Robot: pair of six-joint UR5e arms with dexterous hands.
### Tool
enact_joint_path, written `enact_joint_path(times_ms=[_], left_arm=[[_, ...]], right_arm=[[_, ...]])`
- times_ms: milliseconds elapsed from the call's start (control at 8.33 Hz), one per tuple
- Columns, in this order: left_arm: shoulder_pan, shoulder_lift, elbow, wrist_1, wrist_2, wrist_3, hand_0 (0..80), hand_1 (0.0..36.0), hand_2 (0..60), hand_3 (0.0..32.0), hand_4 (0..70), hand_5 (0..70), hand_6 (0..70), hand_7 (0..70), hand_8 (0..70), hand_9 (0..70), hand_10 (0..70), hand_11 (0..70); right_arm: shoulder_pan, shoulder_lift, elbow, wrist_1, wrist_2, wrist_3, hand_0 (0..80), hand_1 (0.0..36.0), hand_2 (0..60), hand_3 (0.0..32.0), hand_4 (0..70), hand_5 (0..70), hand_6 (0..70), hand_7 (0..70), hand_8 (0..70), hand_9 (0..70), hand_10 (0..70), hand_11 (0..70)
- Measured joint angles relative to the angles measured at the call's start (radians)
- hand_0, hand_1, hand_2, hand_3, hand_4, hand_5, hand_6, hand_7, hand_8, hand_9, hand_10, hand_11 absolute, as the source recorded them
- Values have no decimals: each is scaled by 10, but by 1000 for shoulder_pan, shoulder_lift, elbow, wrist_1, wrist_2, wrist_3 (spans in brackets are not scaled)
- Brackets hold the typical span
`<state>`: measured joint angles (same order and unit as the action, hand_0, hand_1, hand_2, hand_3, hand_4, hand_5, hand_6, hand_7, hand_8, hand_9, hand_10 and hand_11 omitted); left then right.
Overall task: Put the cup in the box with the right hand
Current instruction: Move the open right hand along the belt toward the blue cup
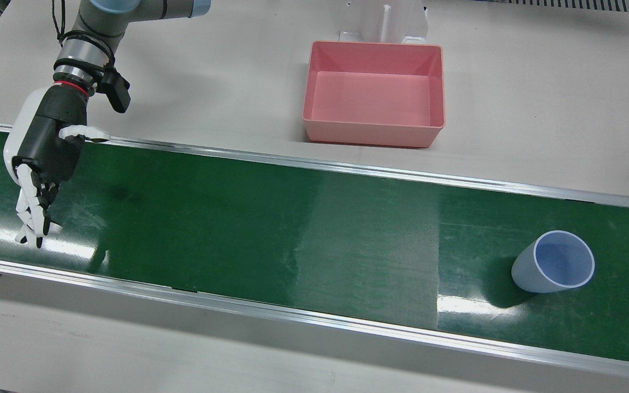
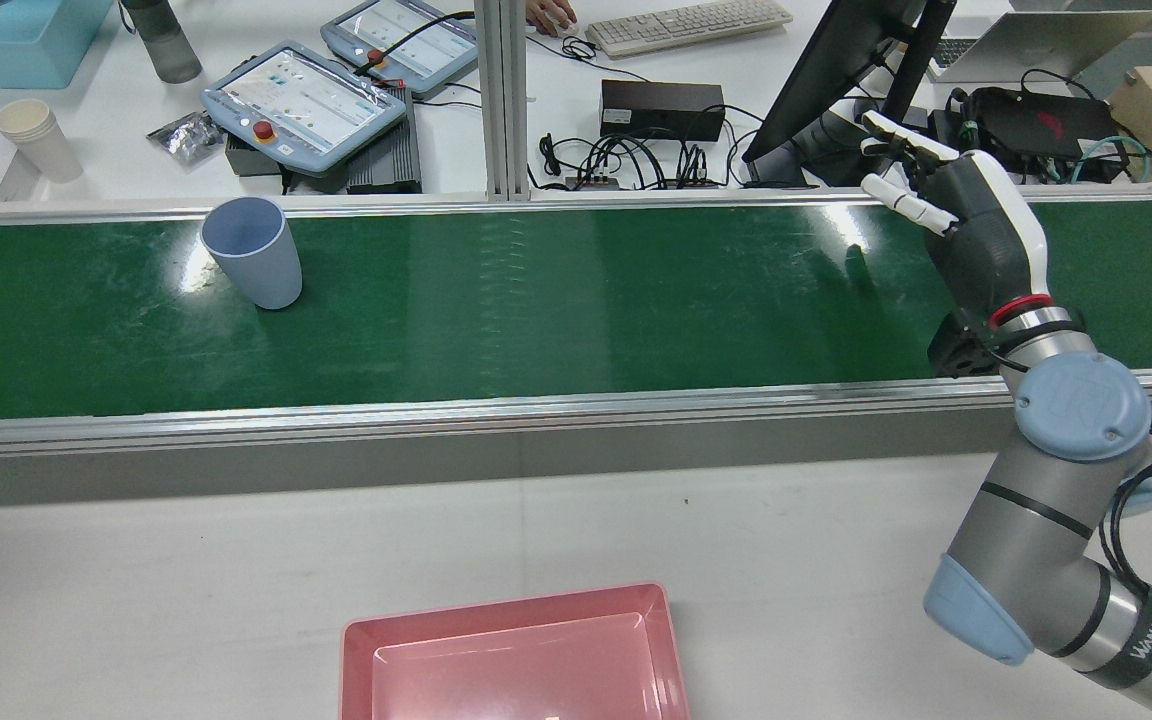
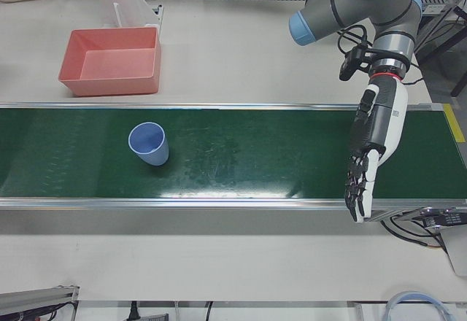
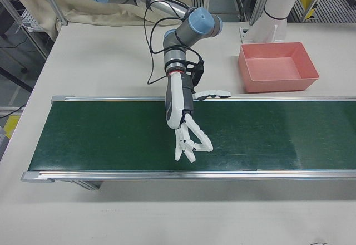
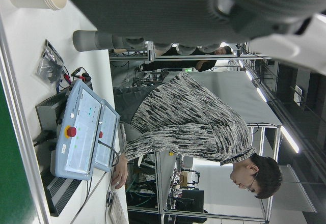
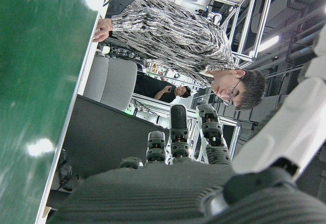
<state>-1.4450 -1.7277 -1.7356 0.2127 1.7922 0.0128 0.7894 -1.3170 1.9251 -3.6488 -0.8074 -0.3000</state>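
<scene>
The task is at its opening step: nothing is grasped yet, and the right hand [image 1: 41,158] hangs over the green conveyor belt [image 1: 292,218] at the robot's right end, fingers spread and reaching toward the operators' side, thumb stuck out sideways, holding nothing. The cup [image 1: 552,262] stands on the belt far toward the robot's left end, well apart from that hand, with most of the belt's length between them. The pink box [image 1: 374,136] sits empty on the white table on the robot's side of the belt, roughly between hand and cup along the belt's length. The left hand [image 3: 372,146] shows in the left-front view over the belt at the other end, fingers straight and empty, also well apart from the cup. The next move, as I judge it, calls for closing that long gap between right hand and cup, then wrapping the fingers around the cup's wall from the side. The cup is pale blue-grey plastic, tapered, wider at the mouth than at the base, upright with its mouth up and empty; it has no handle, and its smooth wall could slip in a loose grip.
</scene>
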Motion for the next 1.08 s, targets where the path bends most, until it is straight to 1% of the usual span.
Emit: enact_joint_path(times_ms=[120, 240, 360, 480, 600, 720, 840, 1080], left_arm=[[0, -1, 0, 0, 1, 0, 0, 0, 0, 0, 0, 0, 0, 0, 0, 0, 0, 0], [0, -1, -1, 1, 1, 0, 0, 0, 0, 0, 0, 0, 0, 0, 0, 0, 0, 0], [0, -2, -2, 2, 1, 0, 0, 0, 0, 0, 0, 0, 0, 0, 0, 0, 0, 0], [0, -2, -2, 2, 1, 0, 0, 0, 0, 0, 0, 0, 0, 0, 0, 0, 0, 0], [0, -2, -2, 2, 0, 0, 0, 0, 0, 0, 0, 0, 0, 0, 0, 0, 0, 0], [0, -3, -2, 2, 1, 0, 0, 0, 0, 0, 0, 0, 0, 0, 0, 0, 0, 0], [0, -3, -2, 2, 1, 1, 0, 0, 0, 0, 0, 0, 0, 0, 0, 0, 0, 0], [0, -3, -2, 2, 0, 0, 0, 0, 0, 0, 0, 0, 0, 0, 0, 0, 0, 0]], right_arm=[[-1, 35, -32, 1, 1, -13, 367, 83, 137, 0, 60, 14, 87, 424, 45, 150, 0, 0], [-3, 58, -54, 2, 2, -26, 367, 83, 140, 0, 64, 14, 88, 427, 45, 150, 0, 0], [-5, 73, -67, 2, 2, -35, 394, 98, 143, 0, 66, 18, 87, 419, 46, 149, 0, 0], [-12, 81, -73, 2, 2, -39, 464, 155, 140, 0, 44, 36, 87, 395, 50, 147, 0, 0], [-24, 85, -71, 2, 2, -42, 507, 209, 133, 0, 17, 55, 86, 365, 54, 145, 0, 0], [-36, 85, -64, 1, 0, -43, 502, 206, 136, 0, 8, 53, 84, 353, 54, 143, 0, 0], [-62, 80, -35, -3, -2, -51, 490, 190, 138, 0, 25, 47, 83, 358, 51, 141, 0, 0], [-98, 55, 38, -13, -2, -97, 475, 170, 146, 0, 43, 41, 84, 370, 51, 144, 0, 0]])
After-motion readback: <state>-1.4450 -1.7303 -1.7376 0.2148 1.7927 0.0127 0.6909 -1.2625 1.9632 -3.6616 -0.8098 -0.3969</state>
